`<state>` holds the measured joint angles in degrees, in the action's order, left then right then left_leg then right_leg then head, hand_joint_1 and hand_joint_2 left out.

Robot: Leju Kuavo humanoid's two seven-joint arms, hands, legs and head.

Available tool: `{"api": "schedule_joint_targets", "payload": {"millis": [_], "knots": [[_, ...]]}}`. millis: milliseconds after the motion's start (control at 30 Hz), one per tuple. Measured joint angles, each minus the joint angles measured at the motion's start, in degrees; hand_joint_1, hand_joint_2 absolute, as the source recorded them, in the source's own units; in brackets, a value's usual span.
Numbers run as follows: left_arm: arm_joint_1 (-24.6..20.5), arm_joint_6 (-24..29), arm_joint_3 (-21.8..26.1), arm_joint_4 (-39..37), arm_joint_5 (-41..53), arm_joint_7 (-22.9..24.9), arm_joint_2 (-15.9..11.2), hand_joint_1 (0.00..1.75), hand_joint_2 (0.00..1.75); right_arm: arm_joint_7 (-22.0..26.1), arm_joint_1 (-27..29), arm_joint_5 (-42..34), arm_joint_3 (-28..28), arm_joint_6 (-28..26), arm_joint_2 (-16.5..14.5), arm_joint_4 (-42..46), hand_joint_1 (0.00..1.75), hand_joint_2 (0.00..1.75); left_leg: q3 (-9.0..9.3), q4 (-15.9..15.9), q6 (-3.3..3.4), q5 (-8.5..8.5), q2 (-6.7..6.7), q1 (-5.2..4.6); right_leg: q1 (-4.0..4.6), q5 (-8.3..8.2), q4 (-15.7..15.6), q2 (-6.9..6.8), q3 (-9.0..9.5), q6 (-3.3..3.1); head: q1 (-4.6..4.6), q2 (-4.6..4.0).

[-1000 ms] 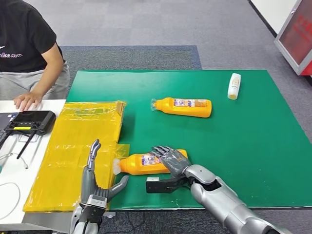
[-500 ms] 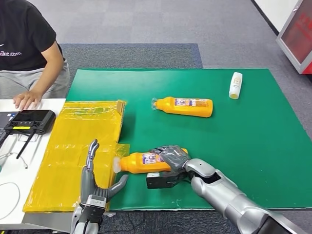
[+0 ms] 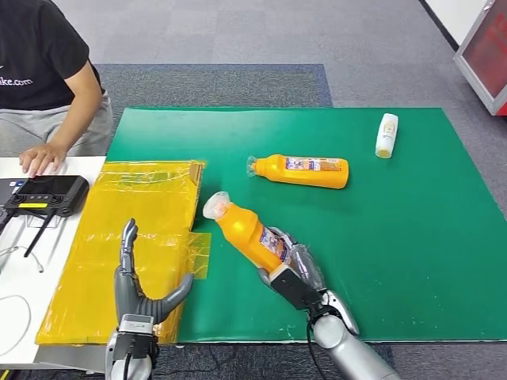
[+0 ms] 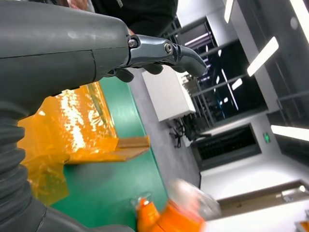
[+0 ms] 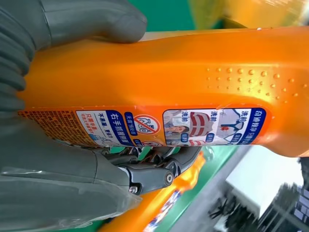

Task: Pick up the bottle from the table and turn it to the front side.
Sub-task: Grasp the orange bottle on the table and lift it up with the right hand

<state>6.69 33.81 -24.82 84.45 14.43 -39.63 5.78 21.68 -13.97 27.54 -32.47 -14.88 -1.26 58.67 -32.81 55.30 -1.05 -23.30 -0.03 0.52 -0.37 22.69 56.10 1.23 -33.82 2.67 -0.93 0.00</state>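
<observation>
My right hand point(image 3: 297, 277), silver-armed with dark fingers, grips the lower body of an orange plastic bottle with a printed label point(image 3: 248, 231). I hold it lifted off the table, tilted, its plastic-wrapped cap end pointing up and away from me toward the left. Up close at my wrist, the label point(image 5: 146, 126) runs between my thumb and fingers, so I judge the turn toward the front side is under way but not finished.

My left hand point(image 3: 135, 289) is empty, fingers apart and raised, hovering above the near edge of a flat piece of cardboard covered in yellow tape. The cardboard lies flat on the left part of the green table mat point(image 3: 388, 261).

Farther off, a second orange bottle point(image 3: 299, 171) lies on its side on the mat, well apart from mine. Beyond it, near the far right corner, lies a small white bottle point(image 3: 386, 135). At far left, a person in a black shirt point(image 3: 36, 71) rests a hand by a black controller point(image 3: 44, 194) on a white table point(image 3: 15, 285).
</observation>
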Motion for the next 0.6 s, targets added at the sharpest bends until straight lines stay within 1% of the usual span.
{"api": "schedule_joint_targets", "payload": {"millis": [133,200,267,367,467,600], "knots": [[0.1,1.4,-0.5,2.3,-2.3,0.0,-0.3,0.00,1.75,1.2,2.9,-1.5,2.9,0.0,-1.2,3.4,1.75,1.75,-0.17,0.0,0.00,0.00,-0.01,0.00,0.00,0.01,0.0,-0.06,-0.15,0.00,0.00,0.00],[0.1,0.6,-0.9,3.3,-4.7,0.0,-0.4,0.00,1.75,1.9,3.9,-1.0,3.4,-0.4,-1.6,4.4,1.75,1.75,-0.24,0.0,0.00,0.00,-0.01,0.00,-0.01,0.01,0.0,-0.06,-0.22,0.00,0.00,0.00],[0.2,-2.4,-1.0,3.9,-8.9,0.0,-0.4,0.00,1.75,3.0,5.1,-0.1,3.5,-1.2,-1.9,5.4,1.75,1.75,-0.29,0.0,0.00,-0.01,-0.02,-0.01,-0.02,0.01,0.0,-0.08,-0.27,0.00,0.01,0.00],[0.3,-8.7,-0.8,4.0,-14.1,0.1,-0.2,0.00,1.75,4.8,7.1,0.1,3.4,-2.0,-2.7,7.2,1.75,1.75,-0.37,0.0,0.00,-0.01,-0.04,-0.01,-0.01,0.02,0.0,-0.10,-0.35,0.01,0.01,0.00],[0.3,-13.2,-0.7,3.9,-15.3,0.8,0.0,0.00,1.75,5.5,8.7,0.1,2.8,-2.2,-3.4,9.2,1.75,1.75,-0.45,0.0,0.00,-0.01,-0.04,0.00,-0.01,0.02,0.0,-0.10,-0.43,0.00,0.01,0.00],[-0.3,-19.6,-0.7,3.2,-16.4,2.4,0.4,0.00,1.75,6.0,9.2,0.6,0.7,-2.9,-3.8,11.5,1.75,1.75,-0.51,0.0,0.01,0.02,-0.04,0.00,-0.02,0.01,0.0,-0.10,-0.50,0.00,0.01,0.00]]}}
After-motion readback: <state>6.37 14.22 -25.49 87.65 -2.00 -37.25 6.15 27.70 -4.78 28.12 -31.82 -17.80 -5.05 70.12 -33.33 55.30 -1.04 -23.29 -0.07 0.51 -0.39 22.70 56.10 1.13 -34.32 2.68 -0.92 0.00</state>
